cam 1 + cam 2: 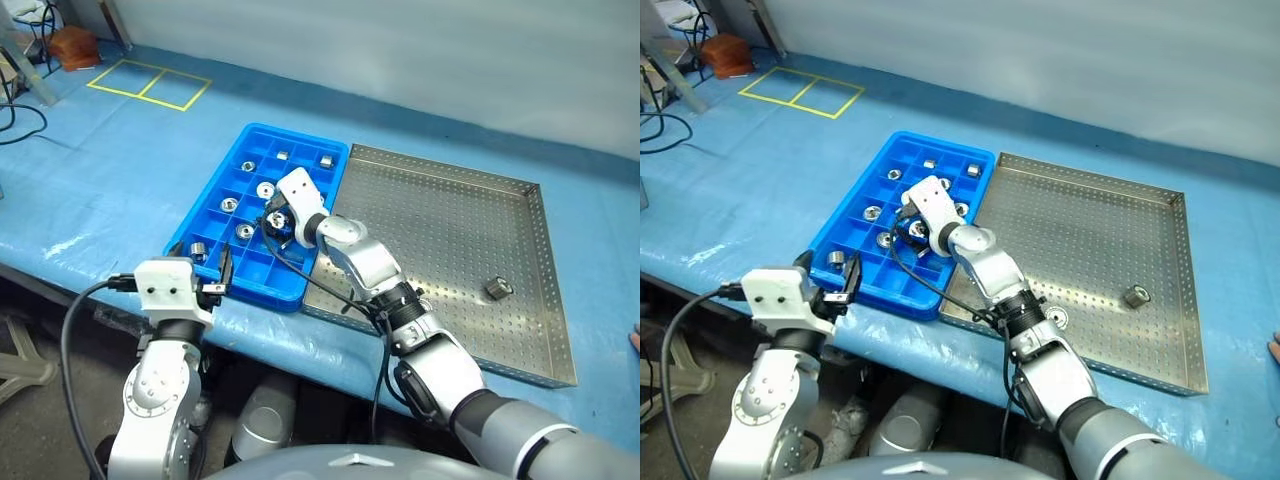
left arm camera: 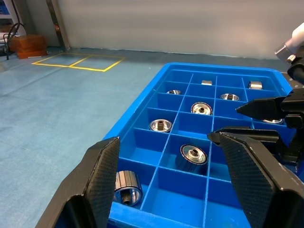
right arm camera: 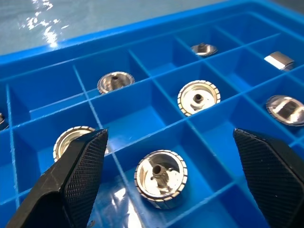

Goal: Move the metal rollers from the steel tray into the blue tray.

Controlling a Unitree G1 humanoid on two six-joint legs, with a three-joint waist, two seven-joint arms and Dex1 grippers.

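Note:
The blue tray (image 1: pixel 207 190) sits left of the steel tray (image 1: pixel 450 220), their sides touching. Several metal rollers lie in the blue tray's compartments, such as one roller (image 1: pixel 265 189). My right gripper (image 1: pixel 272 222) hangs low over the blue tray's middle, open, and a roller (image 3: pixel 160 178) rests loose in the compartment between its fingers (image 3: pixel 78 166). On the steel tray's floor sit two rollers, one (image 1: pixel 1137 295) near the right side and another (image 1: pixel 1055 320) by the front rim. My left gripper (image 1: pixel 222 275) is level at the blue tray's near corner, open and empty, with a roller on its side (image 2: pixel 127 187) just ahead.
Yellow tape squares (image 1: pixel 150 83) mark the blue table cover at the far left, near a brown box (image 1: pixel 75 45) and cables. A person's fingertip (image 1: pixel 634 340) shows at the right edge. The table's front edge runs just below both trays.

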